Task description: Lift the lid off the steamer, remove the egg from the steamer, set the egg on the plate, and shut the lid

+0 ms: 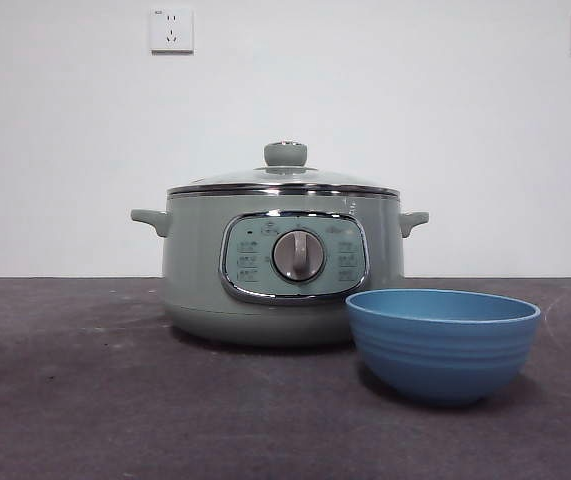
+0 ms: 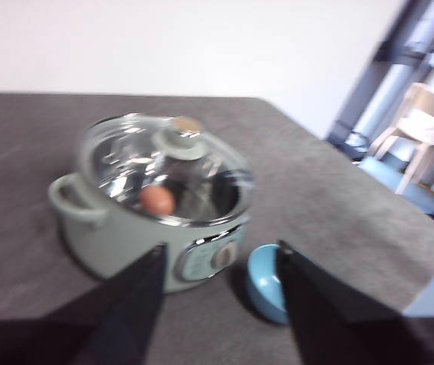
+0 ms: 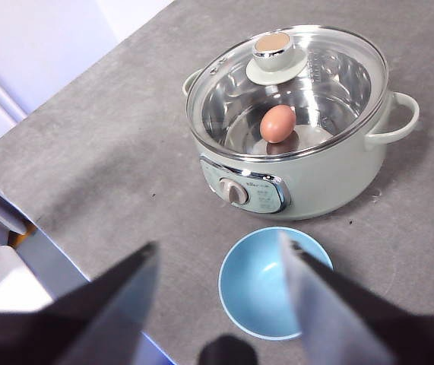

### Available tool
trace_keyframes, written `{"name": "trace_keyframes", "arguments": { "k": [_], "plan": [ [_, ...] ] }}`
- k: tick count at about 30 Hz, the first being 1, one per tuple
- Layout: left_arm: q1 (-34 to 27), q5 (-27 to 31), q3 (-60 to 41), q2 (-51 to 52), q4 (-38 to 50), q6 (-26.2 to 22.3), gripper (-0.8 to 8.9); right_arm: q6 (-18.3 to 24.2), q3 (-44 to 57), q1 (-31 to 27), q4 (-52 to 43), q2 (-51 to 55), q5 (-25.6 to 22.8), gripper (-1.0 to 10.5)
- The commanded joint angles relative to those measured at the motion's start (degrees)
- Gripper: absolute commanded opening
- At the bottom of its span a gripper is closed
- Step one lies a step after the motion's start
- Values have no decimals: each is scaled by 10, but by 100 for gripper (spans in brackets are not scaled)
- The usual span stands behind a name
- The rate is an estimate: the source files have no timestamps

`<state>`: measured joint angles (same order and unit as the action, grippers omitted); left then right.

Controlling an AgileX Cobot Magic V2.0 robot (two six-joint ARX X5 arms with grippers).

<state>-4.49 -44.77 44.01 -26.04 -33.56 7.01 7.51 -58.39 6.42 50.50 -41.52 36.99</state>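
The sage-green steamer stands mid-table with its glass lid closed on it, knob on top. A brown egg lies inside, seen through the lid, also in the left wrist view. The blue plate, a deep empty bowl, stands just in front of the steamer to the right. My left gripper is open and empty, high above the table, off from the steamer. My right gripper is open and empty, high above the table, off from the plate. Neither arm shows in the front view.
The grey table has a front corner edge near the plate side in the right wrist view. A white wall with two sockets stands behind. A chair stands beyond the table's right side.
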Motion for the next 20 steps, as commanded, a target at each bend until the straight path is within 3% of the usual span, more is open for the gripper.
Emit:
{"name": "trace_keyframes", "arguments": {
  "k": [1, 13, 20],
  "plan": [
    [8, -7, 3, -9, 24, 6, 569, -2, -1, 1, -6, -3, 2, 630],
    [69, 1, 54, -144, 130, 23, 569, -4, -1, 1, -13, -15, 2, 630],
    [162, 90, 166, -301, 139, -31, 569, -6, -1, 1, -13, -28, 1, 630]
  ]
}}
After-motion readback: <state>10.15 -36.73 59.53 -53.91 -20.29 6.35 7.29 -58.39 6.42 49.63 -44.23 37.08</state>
